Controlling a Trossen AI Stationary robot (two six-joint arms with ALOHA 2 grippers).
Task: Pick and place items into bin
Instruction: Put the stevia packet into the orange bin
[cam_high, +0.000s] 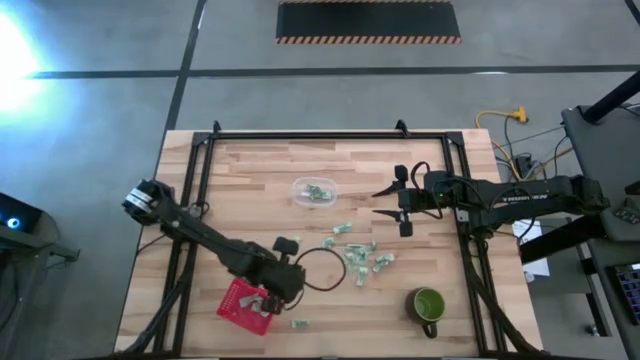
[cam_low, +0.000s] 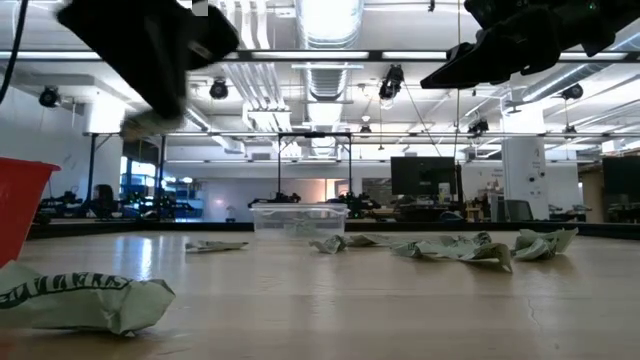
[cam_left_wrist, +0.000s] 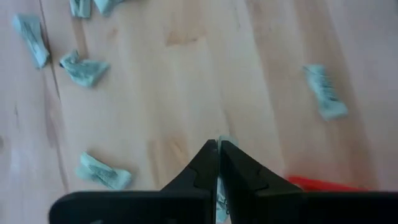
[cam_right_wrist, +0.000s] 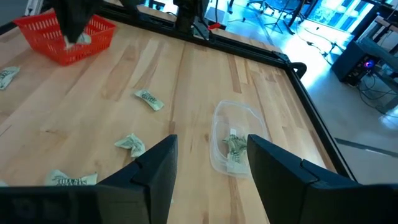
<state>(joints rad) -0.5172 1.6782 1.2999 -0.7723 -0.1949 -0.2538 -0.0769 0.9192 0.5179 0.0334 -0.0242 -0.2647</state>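
Wrapped pieces lie scattered mid-table, some already in the clear tub. Left gripper, pinching one piece, hangs over the red basket; release appears due next. Right gripper waits spread near the tub.

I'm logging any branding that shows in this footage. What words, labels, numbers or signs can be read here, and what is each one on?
Nothing can be read for certain.
Right arm: pale lettering along its side in the high view, too small to read.
Wrapped pieces: dark print on the wrapper nearest the low camera, too blurred to read; print on another in the right wrist view, also illegible.
Green mug, red basket, clear container: no text visible.
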